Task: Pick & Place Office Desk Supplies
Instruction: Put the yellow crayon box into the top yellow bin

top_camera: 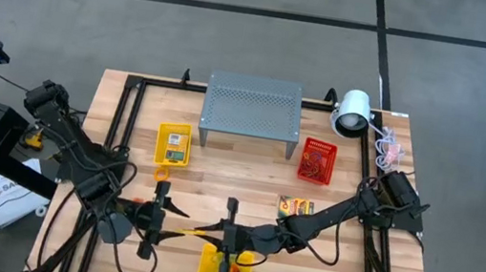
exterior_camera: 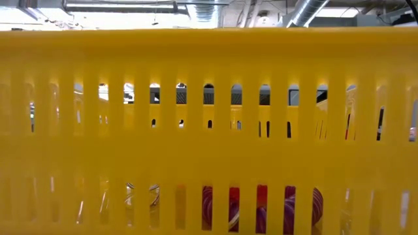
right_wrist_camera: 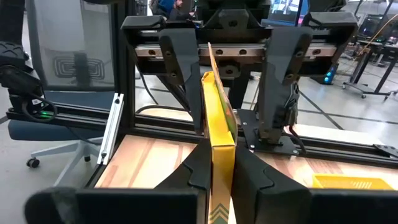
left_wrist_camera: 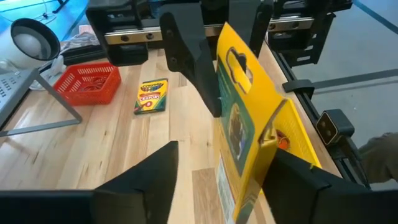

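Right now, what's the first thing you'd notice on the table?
The two grippers meet at the table's near edge with a yellow-and-green crayon box held on edge between them: the right gripper is shut on it, and the left gripper stands open around it. Behind them stands a grey perforated stand with a red basket beside it.

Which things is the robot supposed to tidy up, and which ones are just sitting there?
Job things: held crayon box in the right gripper; loose crayon box on the table; rubber bands in the red basket.
Just sitting: grey stand; white lamp.
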Motion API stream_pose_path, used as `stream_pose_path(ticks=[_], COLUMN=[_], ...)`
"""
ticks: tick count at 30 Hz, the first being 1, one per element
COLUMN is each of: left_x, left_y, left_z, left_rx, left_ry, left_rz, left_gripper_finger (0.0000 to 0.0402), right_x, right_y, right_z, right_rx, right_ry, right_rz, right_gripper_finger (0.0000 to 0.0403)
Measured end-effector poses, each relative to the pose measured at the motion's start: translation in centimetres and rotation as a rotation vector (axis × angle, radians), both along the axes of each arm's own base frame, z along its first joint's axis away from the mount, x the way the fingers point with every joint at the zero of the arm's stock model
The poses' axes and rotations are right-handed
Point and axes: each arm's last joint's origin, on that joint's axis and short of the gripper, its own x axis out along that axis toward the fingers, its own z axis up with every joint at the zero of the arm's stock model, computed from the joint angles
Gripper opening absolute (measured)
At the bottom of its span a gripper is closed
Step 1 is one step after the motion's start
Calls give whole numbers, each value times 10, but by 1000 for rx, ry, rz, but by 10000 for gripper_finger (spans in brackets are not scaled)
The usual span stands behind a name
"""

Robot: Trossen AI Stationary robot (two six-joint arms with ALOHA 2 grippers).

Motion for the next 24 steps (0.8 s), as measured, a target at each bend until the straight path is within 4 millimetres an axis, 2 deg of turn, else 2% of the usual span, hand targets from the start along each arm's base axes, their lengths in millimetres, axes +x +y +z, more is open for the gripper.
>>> stream_pose_path(ticks=[11, 24], left_x=[0, 0], left_y=[0, 0], left_z=[0, 0], left_rx=[-4, -4], left_ry=[1, 1], left_rz=[-2, -2], left_gripper_finger=[117, 84], right_x=[0, 0], right_y=[0, 0], right_z=[0, 0], right_rx=[2, 3], right_ry=[0, -2], right_rz=[-2, -4], right_gripper_finger=[29, 36])
